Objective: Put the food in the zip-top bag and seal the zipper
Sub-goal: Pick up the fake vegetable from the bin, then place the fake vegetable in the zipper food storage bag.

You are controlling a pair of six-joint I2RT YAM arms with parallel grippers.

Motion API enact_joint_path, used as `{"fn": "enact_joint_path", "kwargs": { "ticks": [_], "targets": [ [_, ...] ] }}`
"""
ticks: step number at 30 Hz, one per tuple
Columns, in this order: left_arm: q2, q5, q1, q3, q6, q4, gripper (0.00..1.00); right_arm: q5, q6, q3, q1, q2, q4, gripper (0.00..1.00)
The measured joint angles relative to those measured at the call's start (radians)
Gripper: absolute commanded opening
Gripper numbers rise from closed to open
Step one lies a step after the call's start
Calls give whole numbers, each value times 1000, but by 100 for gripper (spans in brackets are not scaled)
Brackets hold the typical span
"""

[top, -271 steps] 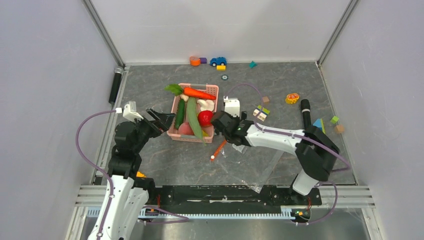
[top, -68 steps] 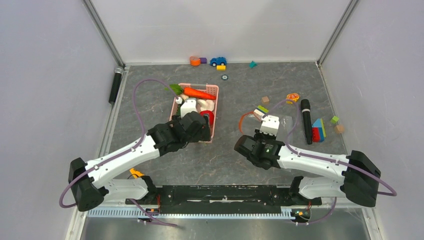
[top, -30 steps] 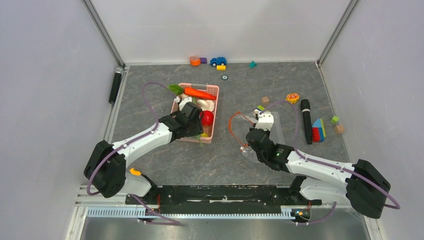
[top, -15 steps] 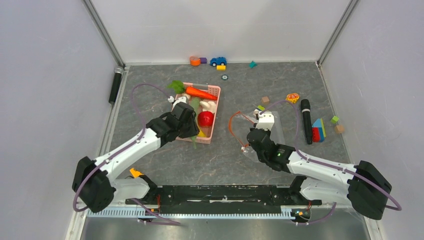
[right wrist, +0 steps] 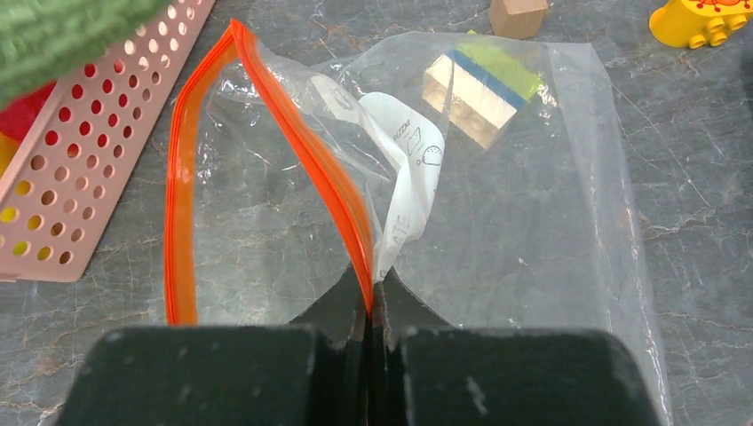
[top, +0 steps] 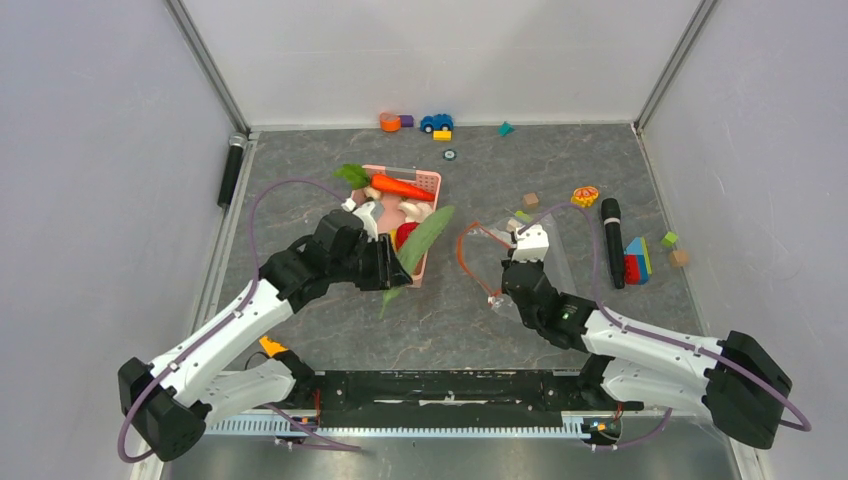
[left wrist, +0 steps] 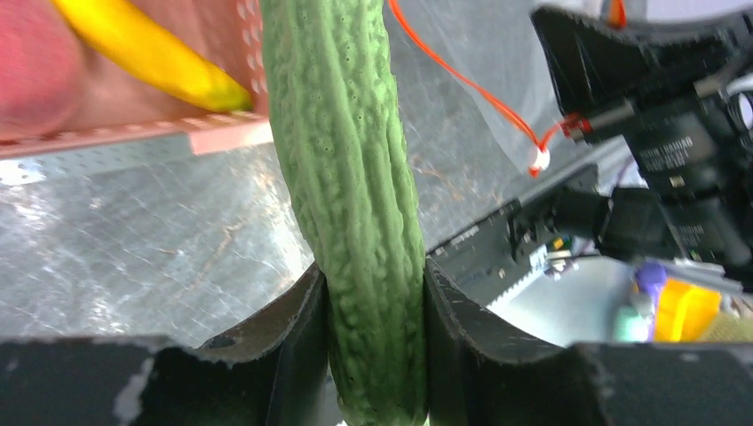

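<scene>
A long green cucumber hangs tilted over the front right corner of the pink basket, and my left gripper is shut on its lower part. In the left wrist view the cucumber fills the gap between both fingers. In the basket lie the carrot, the tomato and a banana. The zip-top bag lies right of the basket with its mouth gaping. My right gripper is shut on the orange zipper. The white slider hangs at the strip's near end.
A tan block with green and blue layers shows through the bag's far end. A black microphone and coloured blocks lie to the right. A second black cylinder lies at the left edge. A toy car sits by the back wall.
My left gripper has lifted the cucumber out of the basket and swung it out over the basket's front right corner, toward the bag. My right gripper has kept its hold on the bag's mouth.
</scene>
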Motion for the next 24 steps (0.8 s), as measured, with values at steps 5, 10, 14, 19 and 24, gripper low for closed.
{"fn": "enact_joint_path", "kwargs": {
  "ticks": [5, 10, 14, 19, 24],
  "targets": [
    [-17, 118, 0, -2, 20, -42, 2, -10, -25, -21, 0, -26, 21, 0],
    [-100, 197, 0, -8, 27, -88, 2, -13, -34, -24, -1, -28, 29, 0],
    [-161, 246, 0, -8, 46, -118, 2, -14, -39, -24, -2, -28, 35, 0],
    [-170, 283, 0, -8, 54, -140, 2, -49, -58, -37, -2, -35, 81, 0],
    [-140, 298, 0, -14, 53, -106, 2, -104, -76, -64, -2, -61, 123, 0]
  ]
}}
